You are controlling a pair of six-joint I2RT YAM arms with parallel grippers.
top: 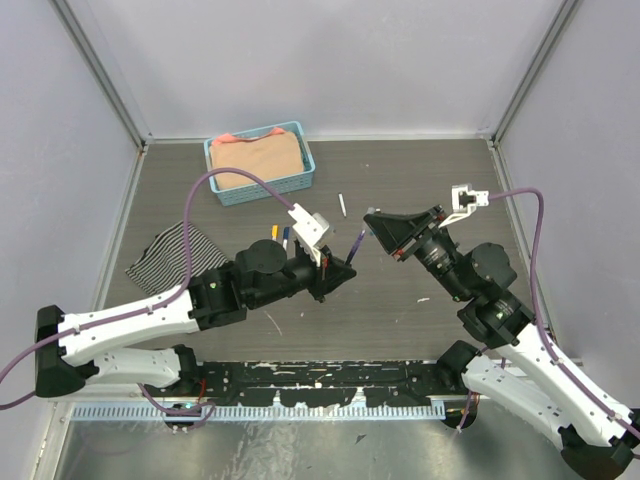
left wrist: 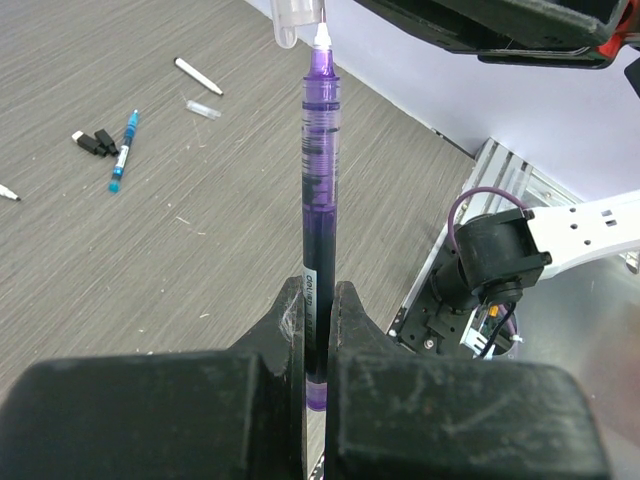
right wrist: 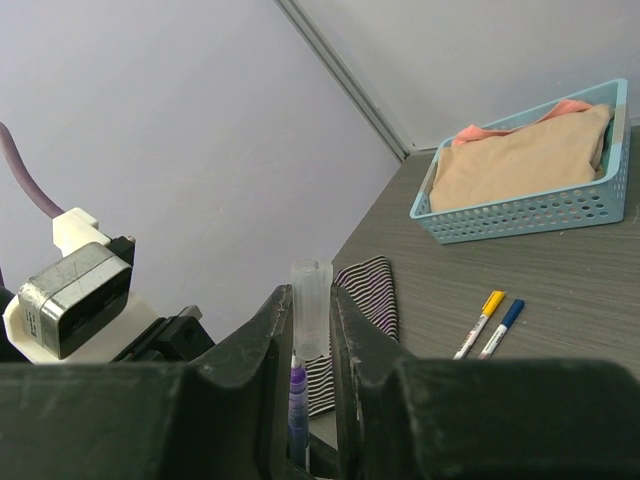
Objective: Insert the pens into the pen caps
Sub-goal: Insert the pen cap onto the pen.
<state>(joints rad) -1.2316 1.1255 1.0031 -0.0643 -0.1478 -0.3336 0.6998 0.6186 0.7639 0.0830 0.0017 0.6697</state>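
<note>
The left gripper (left wrist: pixel 318 300) is closed narrow on the lower barrel of a purple pen (left wrist: pixel 320 200). In the left wrist view both fingers (left wrist: pixel 285 330) press against the barrel at lower centre, and the pen runs straight up the frame to its white tip near the top edge. The right gripper (right wrist: pixel 310 300) is closed on a clear cap (right wrist: pixel 310 305). The cap stands upright between the fingers at lower centre of the right wrist view, its upper end projecting above the fingertips. In that view the purple pen appears below the cap and offset to the left, under its left edge. In the left wrist view the pen tip is touching or just beside the cap at top centre; whether the tip is inside the cap cannot be told. In the top view the two grippers face each other just right of centre, above the table (top: pixel 420 180), with the pen spanning the gap between them. A white pen (top: pixel 342 205) lies on the table just above the grippers. A yellow-capped pen (right wrist: pixel 480 322) and a blue-capped pen (right wrist: pixel 500 327) lie side by side at lower right of the right wrist view. Two small black caps (left wrist: pixel 100 142) lie at middle left of the left wrist view. A blue basket (top: pixel 262 188) holding folded cloth (top: pixel 255 158) sits at upper centre-left of the top view. A striped cloth (top: pixel 165 255) lies at middle left.
</note>
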